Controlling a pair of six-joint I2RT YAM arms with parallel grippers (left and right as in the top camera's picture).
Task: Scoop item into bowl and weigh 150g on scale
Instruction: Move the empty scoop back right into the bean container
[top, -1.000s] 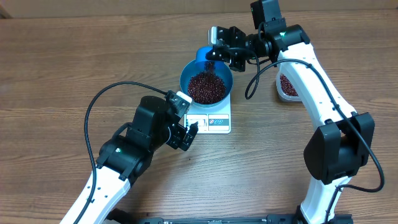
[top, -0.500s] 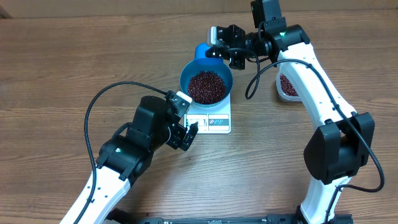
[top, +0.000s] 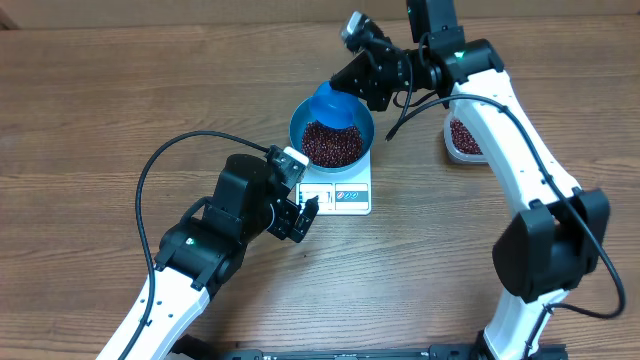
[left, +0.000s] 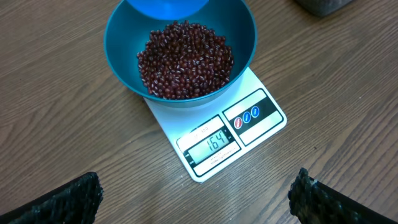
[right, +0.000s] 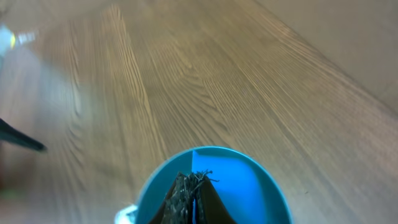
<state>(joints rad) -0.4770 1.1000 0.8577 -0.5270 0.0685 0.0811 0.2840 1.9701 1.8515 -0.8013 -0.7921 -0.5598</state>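
The beans (left: 185, 59) lie heaped in the bowl (left: 118, 50), which sits on the scale (left: 264, 127) on the tabletop (left: 62, 155); its display (left: 214, 144) reads 164, above target. The right pincer (right: 193, 198) is clamped on the blue scoop (top: 331, 104) over the bowl's far rim; the left pincer (top: 300, 218) hangs spread apart beside the scale. The beans look hard, light and quick to roll, so they are best moved with the scoop, not pinched

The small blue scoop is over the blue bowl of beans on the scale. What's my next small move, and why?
Probably carry the small blue plastic scoop, held in the shut right claw, away from the dark red-brown beans in the bowl. The flat white square scale reads 164 under the round bright blue bowl, over the 150 target.
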